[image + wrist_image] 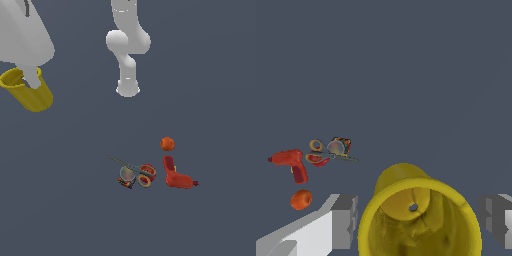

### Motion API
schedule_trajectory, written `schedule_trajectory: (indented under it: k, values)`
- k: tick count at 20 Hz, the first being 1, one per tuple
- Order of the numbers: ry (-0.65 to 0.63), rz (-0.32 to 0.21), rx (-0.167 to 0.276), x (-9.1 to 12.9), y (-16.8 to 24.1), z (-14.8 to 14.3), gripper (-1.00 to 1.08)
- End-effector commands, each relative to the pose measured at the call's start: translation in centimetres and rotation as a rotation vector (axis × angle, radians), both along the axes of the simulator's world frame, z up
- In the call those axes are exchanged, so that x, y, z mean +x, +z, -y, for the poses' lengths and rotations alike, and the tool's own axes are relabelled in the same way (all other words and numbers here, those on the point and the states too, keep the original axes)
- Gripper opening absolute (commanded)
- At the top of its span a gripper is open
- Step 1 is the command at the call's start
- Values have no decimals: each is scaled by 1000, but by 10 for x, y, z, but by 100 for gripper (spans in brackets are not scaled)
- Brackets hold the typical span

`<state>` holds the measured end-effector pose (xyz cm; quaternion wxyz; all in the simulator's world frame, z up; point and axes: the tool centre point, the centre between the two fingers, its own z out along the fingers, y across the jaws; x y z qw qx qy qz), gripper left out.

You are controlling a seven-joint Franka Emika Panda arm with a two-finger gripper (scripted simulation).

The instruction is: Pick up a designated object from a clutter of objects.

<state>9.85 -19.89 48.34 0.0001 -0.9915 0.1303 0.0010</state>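
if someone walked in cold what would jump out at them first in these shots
The bright yellow cup stands out most: it fills the near part of the wrist view, hollow mouth toward the camera, between the gripper fingers, far off at the exterior view's upper left. Next comes the small clutter left on the dark floor: an orange ball, a red drill, and a red-cream ring tangled with grey-bladed scissors.

Flat, even simulator light — no cast shadows or glare on the dim grey-blue ground [60,200] — and small items render coarse and blurry.
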Motion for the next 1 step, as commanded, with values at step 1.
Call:
schedule_trajectory:
  k: [1]
  values:
    - [0, 1, 0, 0, 2, 0, -100]
